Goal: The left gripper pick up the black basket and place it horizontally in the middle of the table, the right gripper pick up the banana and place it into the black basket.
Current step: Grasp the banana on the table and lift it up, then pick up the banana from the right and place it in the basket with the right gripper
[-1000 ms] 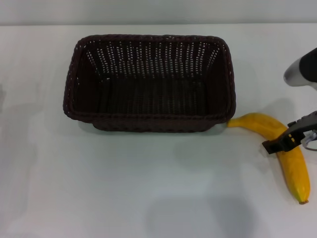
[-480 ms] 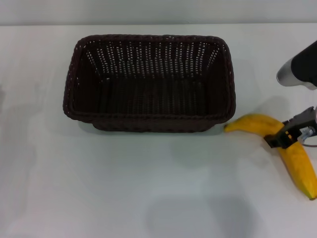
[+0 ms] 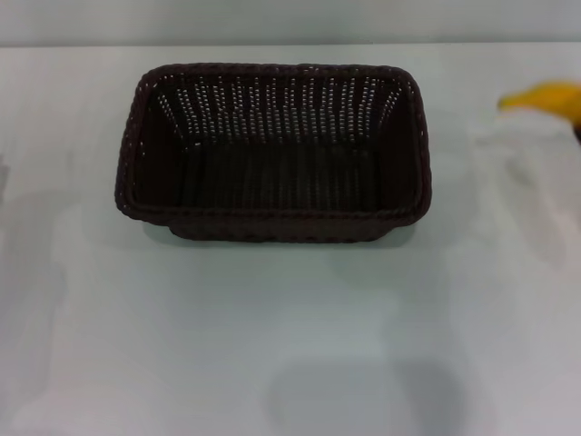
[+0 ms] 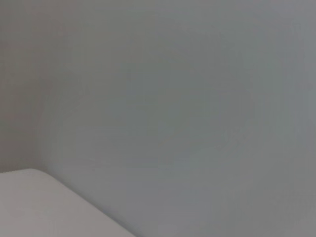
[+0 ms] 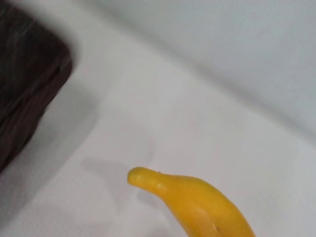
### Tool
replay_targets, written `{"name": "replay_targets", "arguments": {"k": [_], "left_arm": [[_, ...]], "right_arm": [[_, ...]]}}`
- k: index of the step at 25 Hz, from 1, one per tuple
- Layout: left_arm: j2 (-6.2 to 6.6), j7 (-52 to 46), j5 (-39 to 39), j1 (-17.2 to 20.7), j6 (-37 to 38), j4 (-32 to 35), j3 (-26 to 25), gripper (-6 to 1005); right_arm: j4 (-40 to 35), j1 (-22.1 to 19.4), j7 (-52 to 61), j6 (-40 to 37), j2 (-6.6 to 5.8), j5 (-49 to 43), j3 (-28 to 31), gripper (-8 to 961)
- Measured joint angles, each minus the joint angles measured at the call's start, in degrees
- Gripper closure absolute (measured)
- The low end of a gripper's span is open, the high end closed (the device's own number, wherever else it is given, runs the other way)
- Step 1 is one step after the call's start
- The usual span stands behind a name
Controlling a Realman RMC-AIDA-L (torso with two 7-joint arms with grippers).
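The black basket (image 3: 272,218) stands lengthwise across the middle of the white table (image 3: 272,345), empty. One corner of it shows in the right wrist view (image 5: 24,84). The banana (image 3: 547,96) is up in the air at the right edge of the head view, to the right of the basket and beyond its far corner. In the right wrist view the banana (image 5: 197,202) hangs above the table and casts a shadow on it. It is carried by my right gripper, whose fingers are outside every view. My left gripper is out of view.
The left wrist view shows only a grey wall and a corner of the table (image 4: 29,207). Bare tabletop lies in front of the basket and on both sides of it.
The banana has been lifted off the table from beside the basket's front right corner and has moved up and away to the far right. The right arm has left the head view. The basket has not moved.
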Motion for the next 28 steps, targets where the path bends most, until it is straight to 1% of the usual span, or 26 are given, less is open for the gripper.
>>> {"name": "replay_targets", "arguments": {"k": [2, 3, 4, 5, 7, 9, 11, 12, 13, 15, 16, 20, 21, 22, 23, 25, 28], "left_arm": [[0.0, -0.1, 0.0, 0.0, 0.0, 0.0, 0.0, 223], [0.0, -0.3, 0.0, -0.1, 0.0, 0.0, 0.0, 223], [0.0, -0.4, 0.1, -0.2, 0.0, 0.0, 0.0, 223], [0.0, -0.4, 0.1, -0.3, 0.0, 0.0, 0.0, 223], [0.0, -0.5, 0.2, -0.4, 0.0, 0.0, 0.1, 223], [-0.03, -0.5, 0.2, -0.6, -0.1, -0.1, 0.1, 223], [-0.07, -0.5, 0.2, -0.8, -0.1, -0.3, 0.1, 224], [-0.09, -0.5, 0.2, -0.9, -0.2, -0.3, 0.1, 224], [-0.15, -0.5, 0.2, -1.0, -0.2, -0.3, 0.1, 224], [-0.23, -0.5, 0.2, -1.2, -0.2, -0.4, 0.1, 224], [-0.26, -0.5, 0.2, -1.3, -0.3, -0.4, 0.1, 224], [-0.31, -0.5, 0.1, -1.7, -0.9, -0.9, 0.2, 224], [-0.31, -0.6, 0.1, -1.7, -1.1, -1.1, 0.2, 223], [-0.31, -0.6, 0.1, -1.6, -1.4, -1.2, 0.2, 223], [-0.3, -0.6, 0.1, -1.5, -1.6, -1.3, 0.2, 223], [-0.29, -0.6, 0.1, -1.4, -1.7, -1.3, 0.2, 223], [-0.28, -0.6, 0.1, -1.4, -1.8, -1.3, 0.2, 223]], "right_arm": [[-0.8, 0.6, -5.5, -1.9, 0.02, 6.3, 3.4, 447], [-0.8, 1.0, -9.3, -3.3, 0.0, 12.0, 4.7, 445], [-0.6, 1.4, -11.3, -3.9, 0.07, 15.7, 5.2, 443], [0.6, 2.3, -15.0, -5.2, 0.06, 22.0, 5.8, 441], [4.3, 5.1, -20.6, -6.9, 0.15, 30.9, 5.9, 438], [8.6, 8.2, -24.2, -8.4, 0.2, 35.7, 5.4, 434], [14.6, 12.0, -28.5, -10.8, 0.25, 39.8, 4.2, 431], [16.0, 12.8, -29.7, -11.4, 0.27, 40.8, 3.8, 429], [19.5, 14.9, -32.6, -12.8, 0.3, 43.3, 2.9, 427], [23.5, 17.1, -36.3, -14.2, 0.32, 46.4, 1.7, 423], [26.8, 18.9, -38.6, -14.8, 0.33, 48.2, 0.6, 422], [37.1, 24.9, -43.3, -15.1, 0.56, 50.1, -1.9, 414], [38.6, 25.8, -44.0, -15.1, 0.6, 50.4, -2.4, 413], [41.2, 27.4, -45.4, -15.5, 0.8, 51.2, -3.8, 411], [42.2, 27.9, -46.1, -16.0, 0.91, 52.0, -4.8, 409], [42.2, 27.5, -47.2, -17.8, 0.98, 53.9, -7.1, 405], [40.0, 24.8, -47.7, -19.2, 0.88, 56.4, -7.7, 400]]}}
